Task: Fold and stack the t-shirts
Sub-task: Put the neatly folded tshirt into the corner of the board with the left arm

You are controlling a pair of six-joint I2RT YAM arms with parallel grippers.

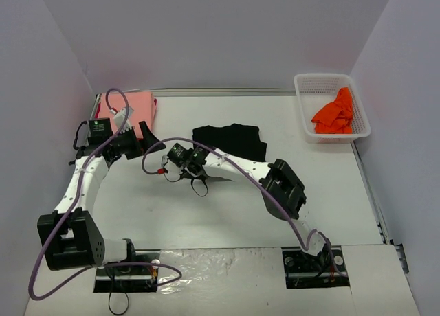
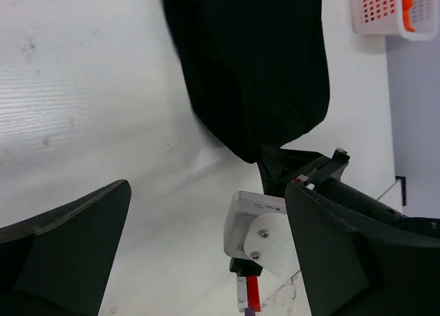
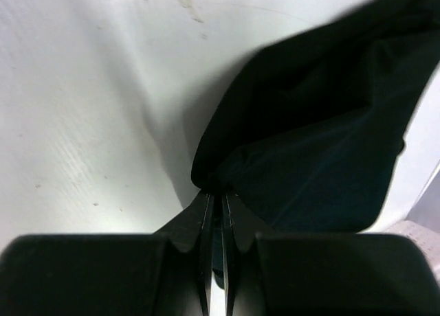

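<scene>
White tabletop (image 1: 227, 220) carries a large black cloth t-shirt (image 1: 230, 141) near its middle, with one bunched edge pinched in the clenched right tool (image 3: 216, 192). Left tool (image 2: 206, 189) hangs spread wide just beside it, grasping nothing. Folded salmon-pink cloth t-shirt (image 1: 134, 106) sits in the far left corner, and a bright orange cloth t-shirt (image 1: 335, 113) lies in the white plastic mesh basket (image 1: 323, 79) at far right.

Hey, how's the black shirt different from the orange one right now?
The black shirt lies spread on the table; the orange shirt sits crumpled in the white basket. The right gripper pinches the black shirt's edge; nothing touches the orange shirt. Both are plain cloth.
</scene>
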